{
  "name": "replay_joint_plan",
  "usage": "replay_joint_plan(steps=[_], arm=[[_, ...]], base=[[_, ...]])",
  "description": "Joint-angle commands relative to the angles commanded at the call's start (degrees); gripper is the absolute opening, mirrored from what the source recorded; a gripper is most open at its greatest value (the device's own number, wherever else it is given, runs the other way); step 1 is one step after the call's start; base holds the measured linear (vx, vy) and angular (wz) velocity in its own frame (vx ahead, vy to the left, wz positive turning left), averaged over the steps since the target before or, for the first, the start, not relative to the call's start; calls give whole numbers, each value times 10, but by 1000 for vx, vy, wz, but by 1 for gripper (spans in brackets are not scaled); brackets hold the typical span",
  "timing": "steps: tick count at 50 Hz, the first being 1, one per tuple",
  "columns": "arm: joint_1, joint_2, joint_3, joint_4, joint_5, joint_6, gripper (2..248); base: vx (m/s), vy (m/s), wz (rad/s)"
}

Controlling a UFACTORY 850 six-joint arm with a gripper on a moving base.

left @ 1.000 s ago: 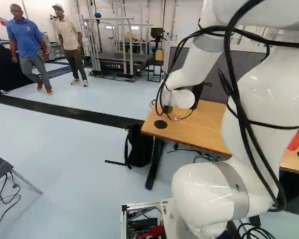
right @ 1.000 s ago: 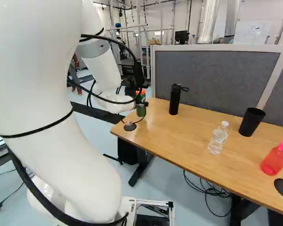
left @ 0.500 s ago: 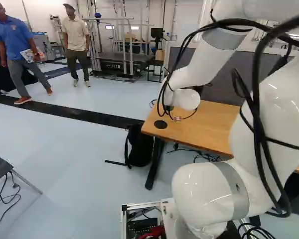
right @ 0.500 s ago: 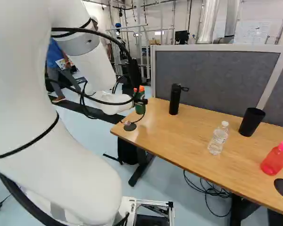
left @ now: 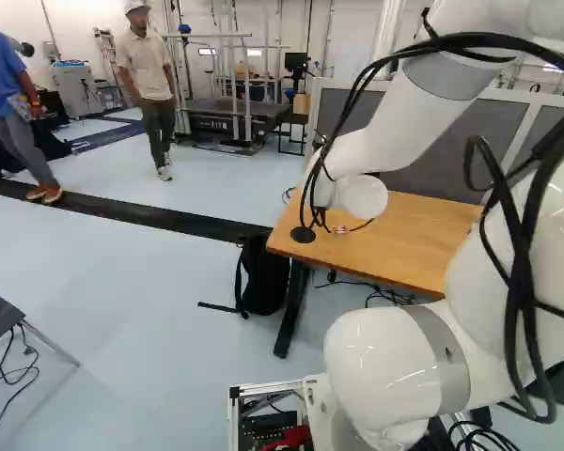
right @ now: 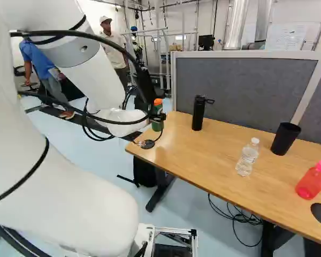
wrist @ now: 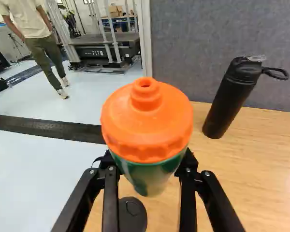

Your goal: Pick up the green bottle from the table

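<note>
The green bottle (wrist: 151, 180) stands upright between the fingers (wrist: 111, 198) of the gripper (wrist: 149, 163), near the table's corner, its orange lid (wrist: 147, 121) rising above them. Both fingers appear to press on its sides just under the lid, so I take it as pinched, though the lid hides the contact itself. Close by the bottle's foot is a dark disc (wrist: 132, 215) set in the table (right: 219, 155); whether the foot touches the wood or hangs just clear, I cannot tell. The step in hand, as I judge it, is the passage from grasp to lift. What comes next should be a firm hold and a straight, steady rise, keeping the bottle upright until it is plainly clear of the wood. With the grip so high, the foot could swing or catch if the arm (right: 99, 80) moved sideways too soon, and the cables (right: 91, 128) looping by the wrist want watching. Farther along the table, the black bottle (right: 198, 113), clear bottle (right: 247, 157), cup (right: 285, 138) and pink bottle (right: 314, 180) are well apart from this lift.
</note>
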Motion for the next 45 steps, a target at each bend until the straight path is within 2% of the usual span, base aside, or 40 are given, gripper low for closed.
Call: replay_joint_plan(steps=[23,45], arm=[[2,6,15,-10,12,0,112],[9,21,60,-43,51,0,112]], base=[[0,0,0],[0,0,0]])
